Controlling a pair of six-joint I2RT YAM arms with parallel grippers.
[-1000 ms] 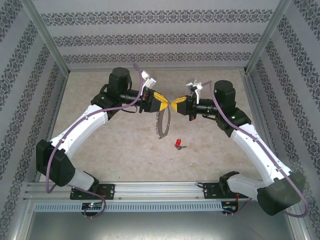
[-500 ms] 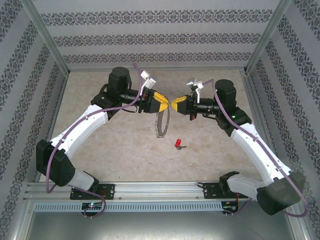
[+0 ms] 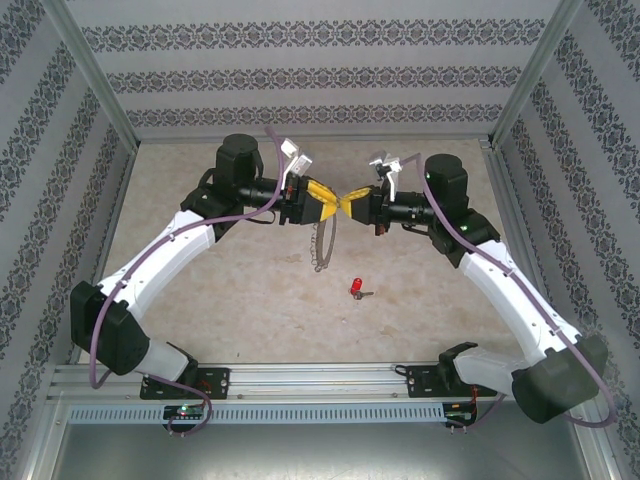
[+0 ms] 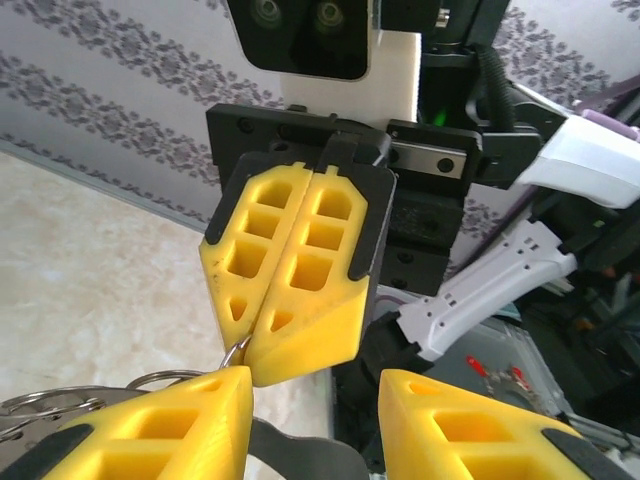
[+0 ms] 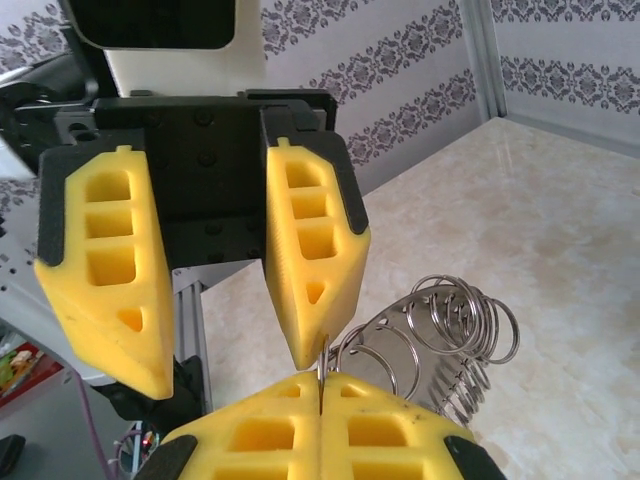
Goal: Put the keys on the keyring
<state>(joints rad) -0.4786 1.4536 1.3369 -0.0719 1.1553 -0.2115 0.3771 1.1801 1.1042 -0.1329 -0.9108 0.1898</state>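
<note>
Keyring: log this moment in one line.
right gripper: shut on keyring, hanging | left gripper: open, facing it | key: on table, untouched

The top camera looks down from above and behind the arms (image 3: 170,250) over the whole desk (image 3: 250,300). Each wrist camera sits close behind its own jaws, facing the other arm head-on; both share the keyring (image 5: 455,325) between them.

Both arms bend inward to meet tip to tip at the top view's centre; left gripper (image 3: 334,200) fingers parted, right gripper (image 3: 349,204) pinched tight
</note>
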